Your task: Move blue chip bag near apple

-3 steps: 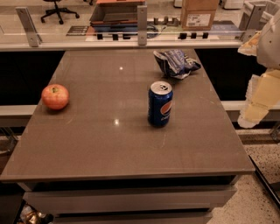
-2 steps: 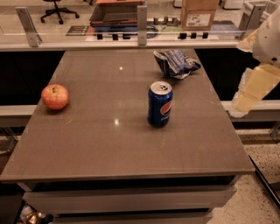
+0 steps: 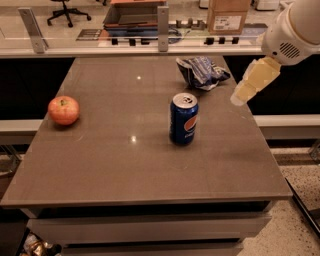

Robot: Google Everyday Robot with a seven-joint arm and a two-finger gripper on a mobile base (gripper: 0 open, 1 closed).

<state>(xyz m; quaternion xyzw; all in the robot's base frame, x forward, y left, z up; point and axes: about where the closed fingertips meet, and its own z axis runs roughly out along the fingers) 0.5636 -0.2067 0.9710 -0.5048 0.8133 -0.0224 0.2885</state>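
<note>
Hovering beside blue chip bag (image 3: 202,71), end effector (image 3: 241,96), opening cannot be told, apple (image 3: 63,110) well apart

Soft overhead glints on table (image 3: 100,170); gripper (image 3: 239,98) hangs upper-right.

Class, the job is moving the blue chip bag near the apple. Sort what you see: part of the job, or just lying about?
Part of the job: blue chip bag, far right of the table; apple, left edge; claw, in the air right of the bag.
Lying about: Pepsi can, mid-table; cardboard box and office chair behind.
</note>
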